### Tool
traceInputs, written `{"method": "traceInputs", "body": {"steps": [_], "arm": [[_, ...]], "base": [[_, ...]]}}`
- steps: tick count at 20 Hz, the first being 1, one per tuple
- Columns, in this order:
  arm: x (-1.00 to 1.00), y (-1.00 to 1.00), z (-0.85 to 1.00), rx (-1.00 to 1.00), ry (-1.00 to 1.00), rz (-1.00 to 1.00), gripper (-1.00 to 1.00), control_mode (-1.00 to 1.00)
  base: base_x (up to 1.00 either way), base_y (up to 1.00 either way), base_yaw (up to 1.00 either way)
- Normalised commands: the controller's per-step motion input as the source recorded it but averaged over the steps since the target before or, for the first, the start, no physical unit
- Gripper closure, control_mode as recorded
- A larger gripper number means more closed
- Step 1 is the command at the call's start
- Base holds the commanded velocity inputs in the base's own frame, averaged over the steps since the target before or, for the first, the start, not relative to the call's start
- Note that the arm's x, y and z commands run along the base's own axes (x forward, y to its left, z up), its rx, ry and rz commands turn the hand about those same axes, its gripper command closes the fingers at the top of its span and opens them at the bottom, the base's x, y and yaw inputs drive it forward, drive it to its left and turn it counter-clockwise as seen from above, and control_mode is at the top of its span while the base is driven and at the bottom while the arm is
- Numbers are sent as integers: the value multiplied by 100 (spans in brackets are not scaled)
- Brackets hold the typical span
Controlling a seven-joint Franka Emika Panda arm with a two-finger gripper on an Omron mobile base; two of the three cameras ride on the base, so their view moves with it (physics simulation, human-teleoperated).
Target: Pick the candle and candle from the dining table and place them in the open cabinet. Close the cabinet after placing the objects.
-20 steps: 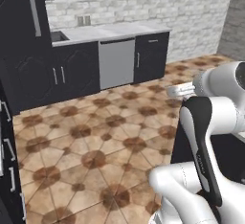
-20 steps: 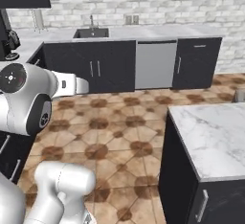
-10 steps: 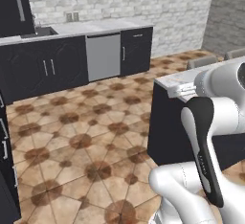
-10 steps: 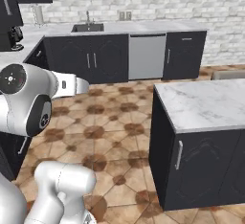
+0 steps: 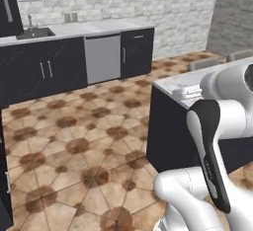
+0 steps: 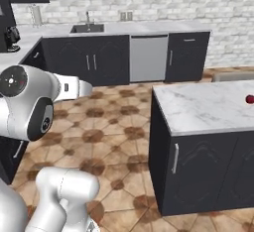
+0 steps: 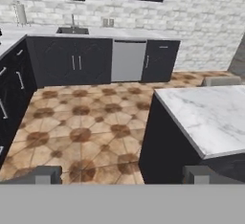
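Dining table (image 6: 208, 108) with white marble top at right of floor, small red candle (image 6: 249, 98) near its far edge, gripper (image 7: 122, 173) above tiled floor (image 5: 89, 131), fingers (image 7: 45, 174) wide apart, empty.

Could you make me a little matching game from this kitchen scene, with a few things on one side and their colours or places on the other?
Things:
1. dining table
2. dishwasher
3. sink
4. candle

Descriptions:
A. small and red, near the right edge of the right base view
B. set into the far counter, with a tap behind it
C. plain grey front between dark cabinet doors
D. white veined marble top over dark doors

Pairs: 1-D, 2-C, 3-B, 4-A
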Motion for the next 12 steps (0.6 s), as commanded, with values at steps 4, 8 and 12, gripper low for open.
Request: {"method": "traceInputs", "body": {"steps": [4, 8, 12], "arm": [[0, 0, 0, 0, 0, 0, -100, 100], [0, 0, 0, 0, 0, 0, -100, 100], [0, 0, 0, 0, 0, 0, -100, 100]], "base": [[20, -56, 0], [32, -74, 0], [48, -75, 0]]}}
